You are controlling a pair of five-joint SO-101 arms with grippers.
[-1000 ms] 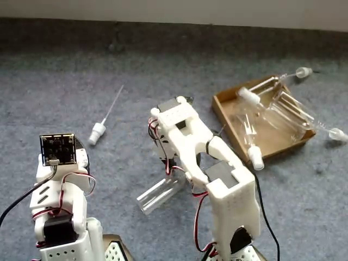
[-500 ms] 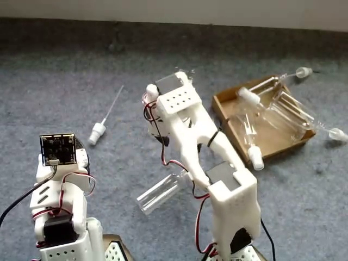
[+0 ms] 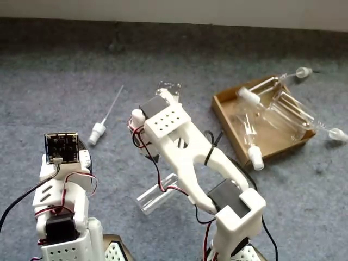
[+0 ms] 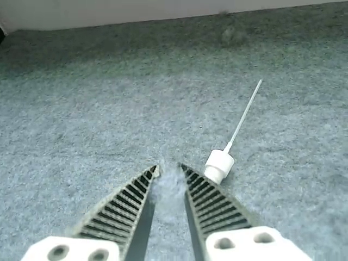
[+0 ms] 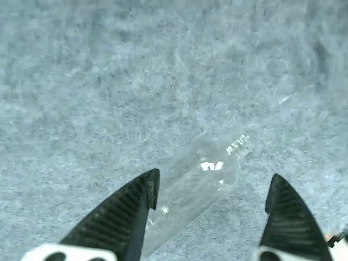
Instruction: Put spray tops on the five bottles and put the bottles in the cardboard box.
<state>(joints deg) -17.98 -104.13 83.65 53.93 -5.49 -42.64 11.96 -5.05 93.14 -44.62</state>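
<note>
Presently the right jaws are spread wide and empty, with the clear, topless plastic bottle [image 5: 201, 185] lying on its side on the grey carpeted worktop [image 3: 65, 81] below and between them, well apart from the brown cardboard box [image 3: 272, 142] of capped clear bottles [image 3: 283, 111]. Farther still from that box, the white spray top with its long thin tube [image 4: 219, 165] lies just beside the left jaws, which stand slightly parted around nothing.

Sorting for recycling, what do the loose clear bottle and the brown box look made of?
The loose clear cylindrical bottle looks like glossy transparent plastic, possibly glass: the carpet shows through and it glints. The shallow brown box looks like matte cardboard: plain brown, thin walls.
</note>
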